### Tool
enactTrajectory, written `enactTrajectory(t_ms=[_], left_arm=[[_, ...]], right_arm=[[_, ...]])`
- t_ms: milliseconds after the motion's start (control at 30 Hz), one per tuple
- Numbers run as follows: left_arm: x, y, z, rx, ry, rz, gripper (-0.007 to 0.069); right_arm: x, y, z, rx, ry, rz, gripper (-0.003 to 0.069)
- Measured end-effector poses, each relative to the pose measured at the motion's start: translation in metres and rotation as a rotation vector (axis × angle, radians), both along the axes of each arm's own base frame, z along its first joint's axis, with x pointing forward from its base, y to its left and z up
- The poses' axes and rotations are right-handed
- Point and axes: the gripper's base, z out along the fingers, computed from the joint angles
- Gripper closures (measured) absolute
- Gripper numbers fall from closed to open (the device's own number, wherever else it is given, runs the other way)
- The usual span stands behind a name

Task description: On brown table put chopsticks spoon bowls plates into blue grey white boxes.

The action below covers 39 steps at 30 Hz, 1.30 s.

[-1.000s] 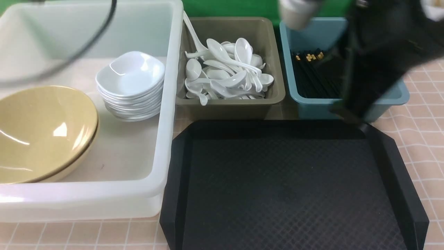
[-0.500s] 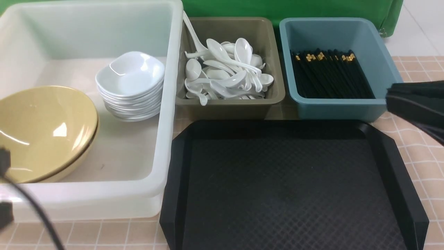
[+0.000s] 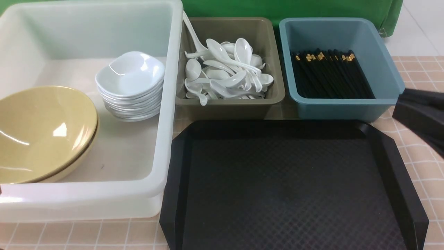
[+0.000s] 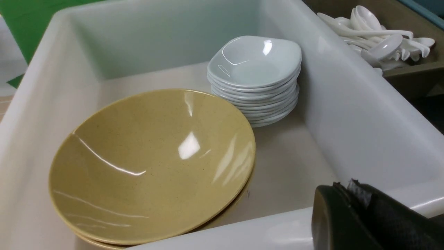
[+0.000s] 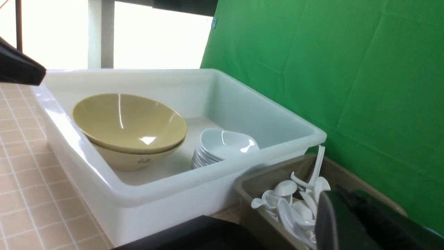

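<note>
Front view: closed, empty right gripper (image 3: 402, 106) has the chopsticks (image 3: 329, 74) at ten o'clock, lying eleven-to-five in blue box (image 3: 383, 66).

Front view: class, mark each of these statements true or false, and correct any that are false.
1. The chopsticks lie in the teal-blue box. True.
2. The plates are stacked beside the yellow bowls inside the white box. True.
3. The spoons are piled in the white box. False: they are piled in the olive-grey box, which stands between the other two boxes.
4. A yellow bowl sits on the black tray. False: no dish shows on the tray; the yellow bowls are nested in the white box.
</note>
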Motion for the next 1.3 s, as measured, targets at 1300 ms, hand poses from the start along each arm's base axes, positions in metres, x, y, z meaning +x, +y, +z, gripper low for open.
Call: enactTrajectory(t_ms=[1300], left_arm=[[0.0,0.0,-0.002,-0.005,0.01,-0.001,0.0623]], right_arm=[[-0.037,-0.099,-0.182,0.273,0.294,-0.921,0.0622]])
